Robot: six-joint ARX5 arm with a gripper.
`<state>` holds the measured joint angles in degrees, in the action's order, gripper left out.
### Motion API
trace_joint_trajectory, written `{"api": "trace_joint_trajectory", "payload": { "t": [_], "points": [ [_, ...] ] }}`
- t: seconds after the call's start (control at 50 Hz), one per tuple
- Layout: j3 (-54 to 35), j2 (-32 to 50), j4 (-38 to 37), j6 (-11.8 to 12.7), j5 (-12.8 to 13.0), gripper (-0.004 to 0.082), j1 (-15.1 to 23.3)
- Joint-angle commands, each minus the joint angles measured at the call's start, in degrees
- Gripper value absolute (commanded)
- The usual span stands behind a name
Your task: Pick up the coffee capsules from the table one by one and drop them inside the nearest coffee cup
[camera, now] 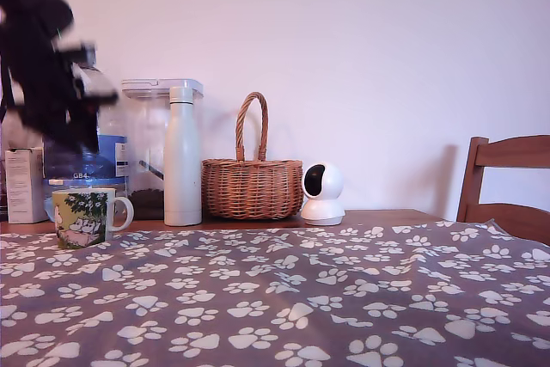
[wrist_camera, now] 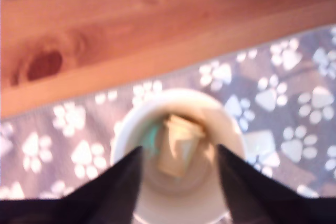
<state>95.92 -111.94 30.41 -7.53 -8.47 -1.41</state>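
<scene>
We hover our gripper (wrist_camera: 178, 174), open and empty, over the cup (wrist_camera: 178, 129); capsules (wrist_camera: 181, 142) lie inside. Next we seek another.

1. A plain white wall (camera: 361, 49) fills the background, evenly lit by soft light.
2. A wooden chair (camera: 507, 182) stands at the exterior view's right, its back rising just above the cloth's edge.
</scene>
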Motion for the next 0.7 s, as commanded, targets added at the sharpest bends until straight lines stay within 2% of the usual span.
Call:
{"api": "trace_joint_trajectory", "payload": {
  "t": [0.0,0.34,0.46,0.48,0.68],
  "points": [
    [-4.5,4.6,-3.1,0.0,-0.1,-0.0017,-0.2],
    [-24.7,21.9,-16.0,2.1,-0.3,-0.0016,-0.2],
    [-28.9,26.9,-17.8,3.4,-0.5,-0.0016,-0.2],
    [-29.7,27.8,-18.1,4.4,-0.5,-0.0016,-0.2],
    [-35.9,35.4,-19.7,6.0,-1.0,-0.0016,-0.2]
  ]
}}
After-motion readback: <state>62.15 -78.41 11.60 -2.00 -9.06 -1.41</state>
